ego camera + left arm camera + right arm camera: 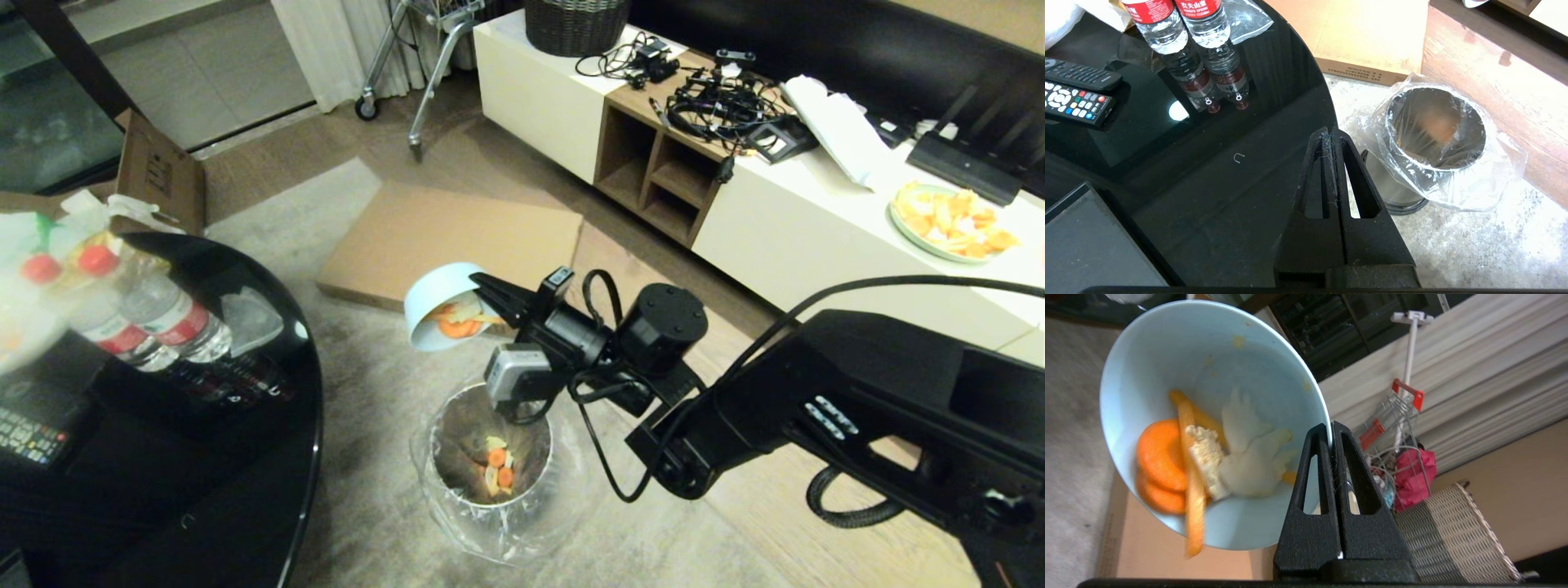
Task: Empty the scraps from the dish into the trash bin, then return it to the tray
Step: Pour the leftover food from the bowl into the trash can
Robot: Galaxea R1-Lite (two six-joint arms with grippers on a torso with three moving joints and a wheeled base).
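Observation:
My right gripper (490, 296) is shut on the rim of the pale blue dish (437, 290), which is tipped onto its side above the trash bin (490, 490). In the right wrist view the gripper (1332, 428) pinches the dish (1167, 355) at its edge. Orange slices and pale scraps (1208, 461) lie against the lower wall, and one orange strip hangs over the rim. More scraps (498, 469) lie at the bin's bottom. My left gripper (1329, 136) is shut and empty over the table's edge, with the lined bin (1437, 134) beside it. A corner of the tray (1081, 249) shows on the table.
A round black glass table (245, 457) stands left of the bin and carries water bottles (163, 318) and remote controls (1073, 102). Flat cardboard (449, 237) lies on the floor behind. The white cabinet (784, 229) at right holds cables, a plate of orange pieces (951, 220) and a wicker basket (575, 24).

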